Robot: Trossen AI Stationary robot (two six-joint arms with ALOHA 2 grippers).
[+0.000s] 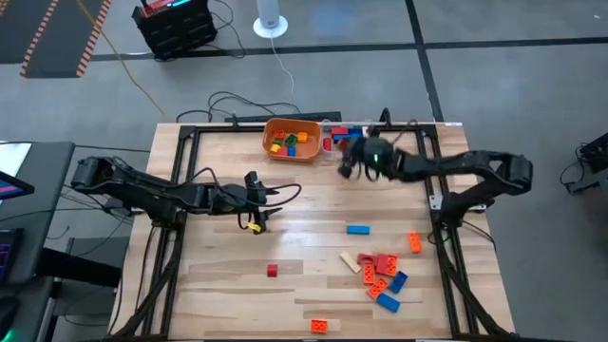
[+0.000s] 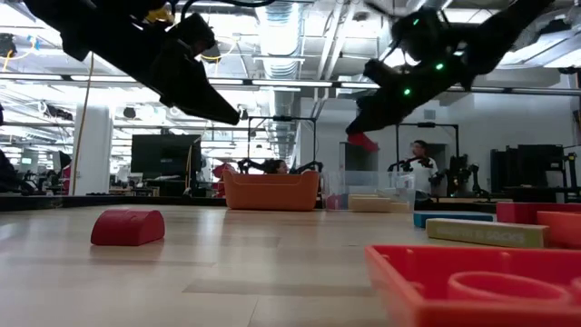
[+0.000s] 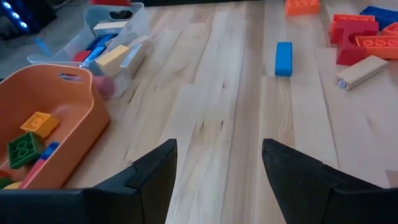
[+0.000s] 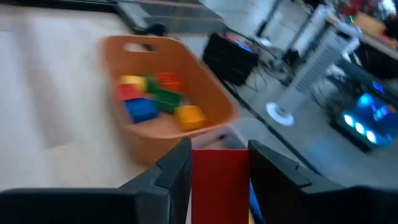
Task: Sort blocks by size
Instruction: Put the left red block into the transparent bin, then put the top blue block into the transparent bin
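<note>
Bright overhead light; right wrist view motion-blurred.

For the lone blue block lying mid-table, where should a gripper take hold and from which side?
Grip the blue block across its two long sides, near its middle, coming straight down from above. It lies flat on the table, long and narrow, with bare wood all around it, so the fingers should have room on both sides; its short width likely suits the jaws best.

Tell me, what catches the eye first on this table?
Probably the right gripper, raised near the table's far edge and clamping a red block beside the orange bowl of mixed bricks. Then the pile of red, orange and blue blocks scattered near the right front corner, while the left gripper hangs open mid-table.
</note>
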